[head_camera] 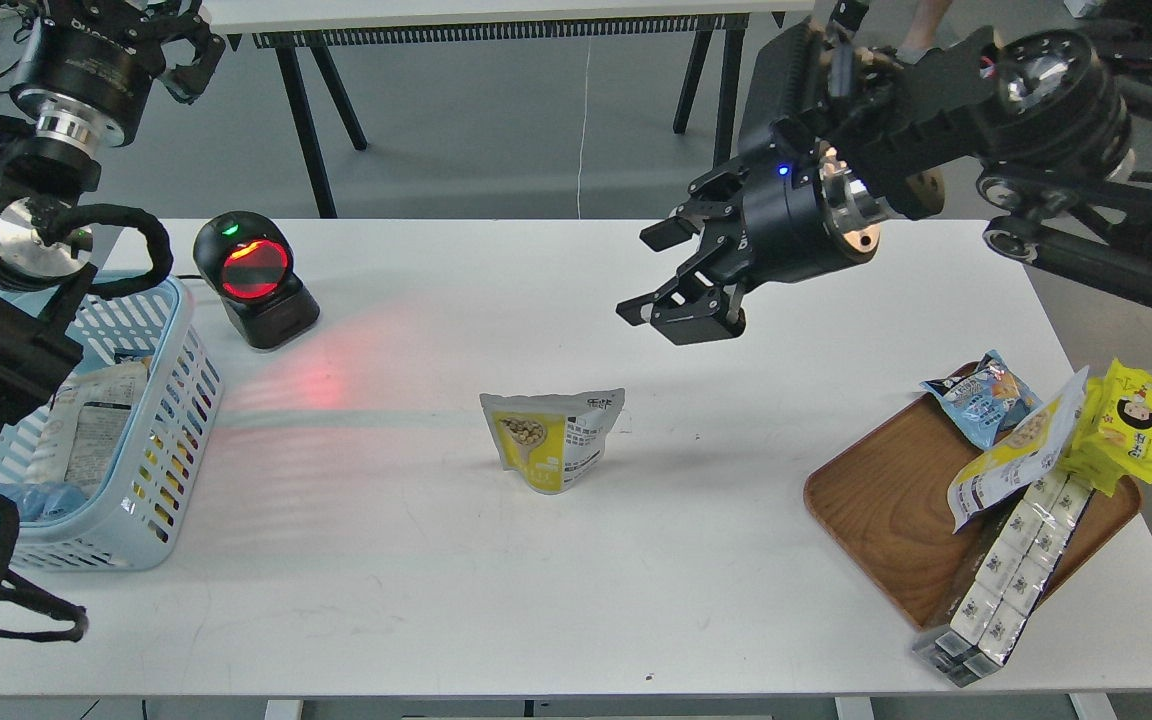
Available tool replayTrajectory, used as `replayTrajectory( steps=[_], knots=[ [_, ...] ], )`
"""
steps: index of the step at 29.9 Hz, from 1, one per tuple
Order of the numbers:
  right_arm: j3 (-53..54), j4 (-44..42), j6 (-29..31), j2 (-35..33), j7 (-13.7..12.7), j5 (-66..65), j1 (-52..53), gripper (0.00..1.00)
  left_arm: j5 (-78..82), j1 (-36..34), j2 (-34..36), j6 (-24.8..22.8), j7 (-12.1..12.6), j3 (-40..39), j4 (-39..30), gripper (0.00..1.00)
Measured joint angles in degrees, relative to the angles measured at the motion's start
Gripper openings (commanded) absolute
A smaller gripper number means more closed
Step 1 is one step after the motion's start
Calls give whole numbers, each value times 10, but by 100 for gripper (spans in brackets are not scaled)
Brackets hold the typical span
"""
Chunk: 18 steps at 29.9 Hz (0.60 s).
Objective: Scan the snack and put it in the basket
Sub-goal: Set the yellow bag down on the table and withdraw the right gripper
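The snack (551, 438), a yellow pouch picturing round brown pieces, stands upright on the white table near its middle, with nothing touching it. My right gripper (652, 274) hangs open and empty above and to the right of it, well clear. The light-blue basket (172, 400) stands at the table's left edge with several packets inside. My left gripper (186, 55) is high at the top left, above and behind the basket, with its fingers spread and holding nothing.
A black barcode scanner (254, 278) with a red glowing window stands right of the basket and casts red light on the table. A brown wooden tray (886, 500) at the right holds a blue packet (981, 397), a long yellow-and-white pouch (1016, 450), a yellow bag and boxes.
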Motion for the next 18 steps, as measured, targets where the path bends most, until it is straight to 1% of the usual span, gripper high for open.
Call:
replayTrajectory(
  steps=[1,4,6,8,13,15,18],
  knots=[
    [11,-6,0,-5,0,16,-11,96,1,-8,6,0,5,15,-4,99],
    [45,-39,-1,-20,0,65,-48,97,12,-35,27,0,33,57,-18,99],
    [68,-68,-2,-26,0,99,-70,97,32,-51,40,0,43,71,-24,99],
    [87,-96,-2,-27,0,146,-89,97,66,-66,50,0,46,75,-26,99],
    [110,-190,-1,-27,0,324,-117,99,186,-106,72,0,45,77,-41,99],
    [111,-227,-1,-24,0,384,-120,99,230,-114,84,0,45,77,-72,99],
    [115,-273,-1,-22,0,470,-127,99,305,-118,111,0,44,77,-148,99]
  ],
)
